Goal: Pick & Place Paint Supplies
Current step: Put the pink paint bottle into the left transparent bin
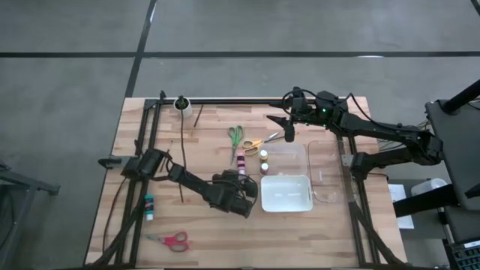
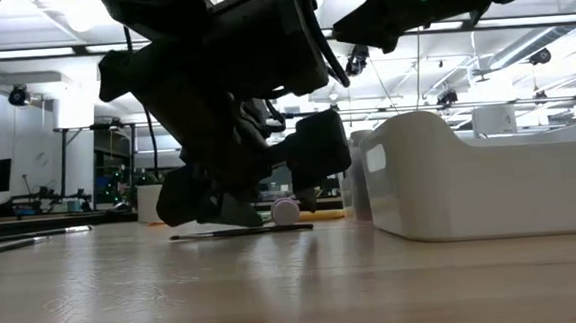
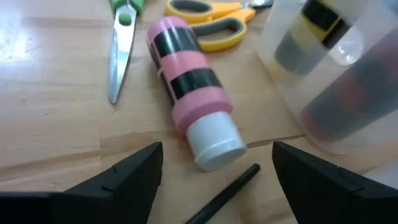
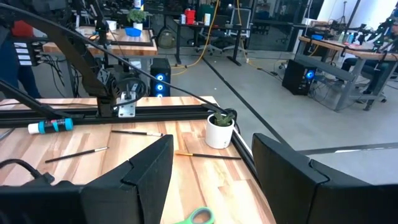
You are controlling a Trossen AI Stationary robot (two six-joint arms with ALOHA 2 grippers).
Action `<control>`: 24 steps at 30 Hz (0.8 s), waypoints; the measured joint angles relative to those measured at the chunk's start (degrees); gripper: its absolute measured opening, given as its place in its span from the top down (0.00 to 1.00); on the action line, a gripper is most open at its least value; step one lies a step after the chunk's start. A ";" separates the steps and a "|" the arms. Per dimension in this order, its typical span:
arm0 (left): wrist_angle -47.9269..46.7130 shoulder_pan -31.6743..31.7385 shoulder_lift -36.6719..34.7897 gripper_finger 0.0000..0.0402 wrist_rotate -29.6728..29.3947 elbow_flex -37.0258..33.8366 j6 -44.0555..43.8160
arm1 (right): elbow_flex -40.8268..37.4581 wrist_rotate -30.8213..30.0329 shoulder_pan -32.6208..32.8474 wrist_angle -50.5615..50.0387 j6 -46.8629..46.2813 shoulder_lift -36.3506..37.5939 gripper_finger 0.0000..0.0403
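A pink-and-black paint bottle lies on its side on the wooden table, its white cap toward my left gripper. That gripper is open, low over the table just short of the cap, one finger to each side. A thin dark brush lies flat between the fingers, under the cap end. In the high view the bottle lies just beyond my left gripper. My right gripper hangs open high over the table's far side, nothing between its fingers.
A clear tub holding a yellow-black and a red bottle stands right of the pink bottle. A white tray sits beside my left gripper. Green scissors, yellow scissors, red scissors, a teal bottle and a small plant pot lie about.
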State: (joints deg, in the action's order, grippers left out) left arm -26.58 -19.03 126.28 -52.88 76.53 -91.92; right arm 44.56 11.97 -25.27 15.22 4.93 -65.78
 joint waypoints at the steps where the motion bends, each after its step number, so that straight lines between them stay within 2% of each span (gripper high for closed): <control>1: 0.00 0.03 0.00 0.23 0.23 0.00 0.02 | -0.01 -0.01 -0.01 0.00 0.00 0.00 0.46; 8: 0.04 0.07 0.00 0.26 0.92 0.00 0.00 | -0.01 0.01 0.01 0.00 0.00 0.00 0.46; 24: 0.04 0.49 -0.04 0.63 3.33 0.00 0.02 | 0.01 0.00 0.00 0.00 0.00 0.00 0.46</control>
State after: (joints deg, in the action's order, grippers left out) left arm -26.55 -18.55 126.23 -49.55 76.53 -91.90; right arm 44.57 11.98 -25.27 15.22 4.93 -65.78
